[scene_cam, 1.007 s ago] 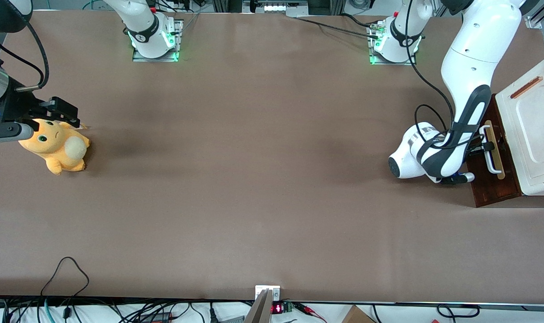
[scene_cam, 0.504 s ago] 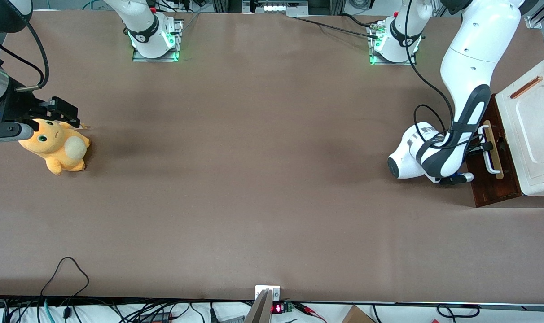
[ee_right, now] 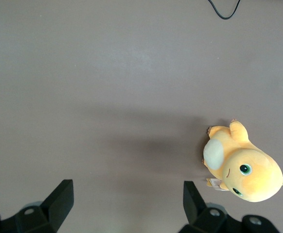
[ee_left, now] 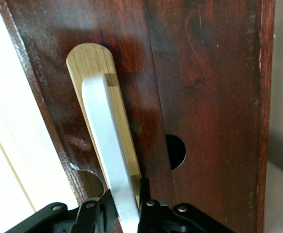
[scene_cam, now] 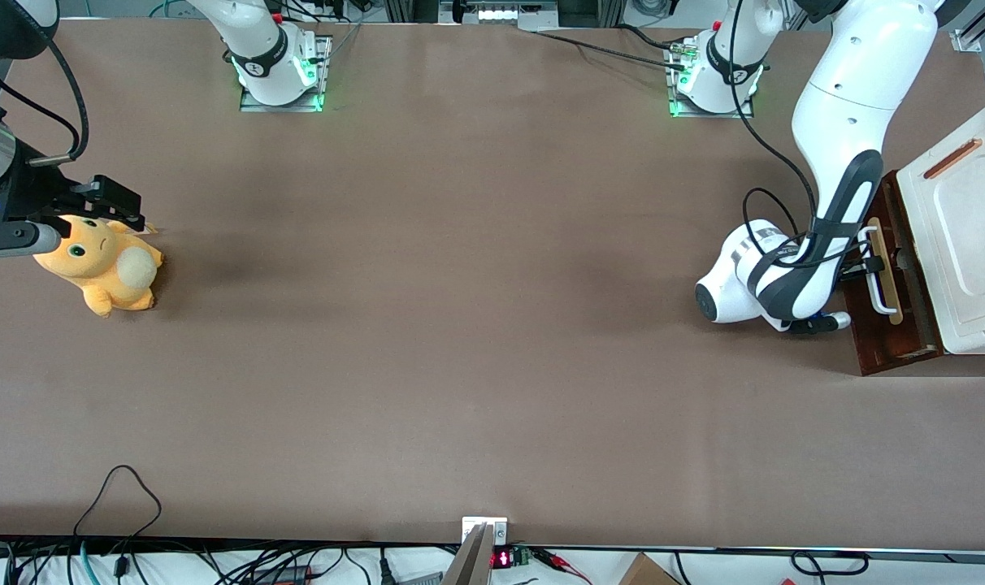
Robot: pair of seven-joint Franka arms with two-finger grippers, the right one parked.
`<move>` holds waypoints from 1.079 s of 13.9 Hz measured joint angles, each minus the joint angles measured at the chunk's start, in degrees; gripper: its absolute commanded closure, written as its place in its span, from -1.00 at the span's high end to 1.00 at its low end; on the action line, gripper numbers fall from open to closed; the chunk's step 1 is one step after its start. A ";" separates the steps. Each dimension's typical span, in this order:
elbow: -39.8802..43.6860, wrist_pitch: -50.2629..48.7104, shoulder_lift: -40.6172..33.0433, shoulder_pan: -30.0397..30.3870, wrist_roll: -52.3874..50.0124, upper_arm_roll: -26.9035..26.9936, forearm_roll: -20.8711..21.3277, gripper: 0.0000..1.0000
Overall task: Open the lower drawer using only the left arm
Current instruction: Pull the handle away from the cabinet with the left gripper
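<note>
Our tool [ee_left: 127, 213] is clamped on the white loop handle [ee_left: 110, 155] of the lower drawer [scene_cam: 887, 325], one black finger [ee_left: 95, 216] on each side of the handle bar, as the wrist view shows plainly. The handle sits on a light wood strip [ee_left: 100, 97] fixed to the dark reddish-brown drawer front, and in the front view we see the left arm [scene_cam: 834, 162] bent down low just in front of that drawer, its wrist right at the handle [scene_cam: 876, 268]. The drawer stands at the working arm's end of the desk [scene_cam: 460, 325], under the white cabinet top [scene_cam: 960, 244] with its orange-brown slot [scene_cam: 952, 158]; a band of dark wood shows between the handle strip and the white top. We see the desk covered in plain brown, with wide bare surface stretching from the drawer front toward the parked arm's end, where an orange plush toy [scene_cam: 106, 268] lies well apart from our work. Black cable [scene_cam: 757, 138] trails from the arm's base [scene_cam: 716, 77] to its wrist. Loose cables [scene_cam: 119, 496] hang along the desk edge nearest the front camera.
</note>
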 measured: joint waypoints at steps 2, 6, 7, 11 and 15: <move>0.10 0.01 -0.03 -0.24 0.00 0.00 -0.30 -0.61; 0.45 0.01 -0.16 -1.24 0.00 -0.02 -1.67 -0.61; 0.72 0.01 -0.23 -1.57 0.00 -0.02 -2.41 -0.61; 1.07 0.02 -0.44 -2.74 0.00 -0.09 -3.93 -0.62; 1.54 0.05 -0.67 -3.38 0.00 -0.10 -5.34 -0.62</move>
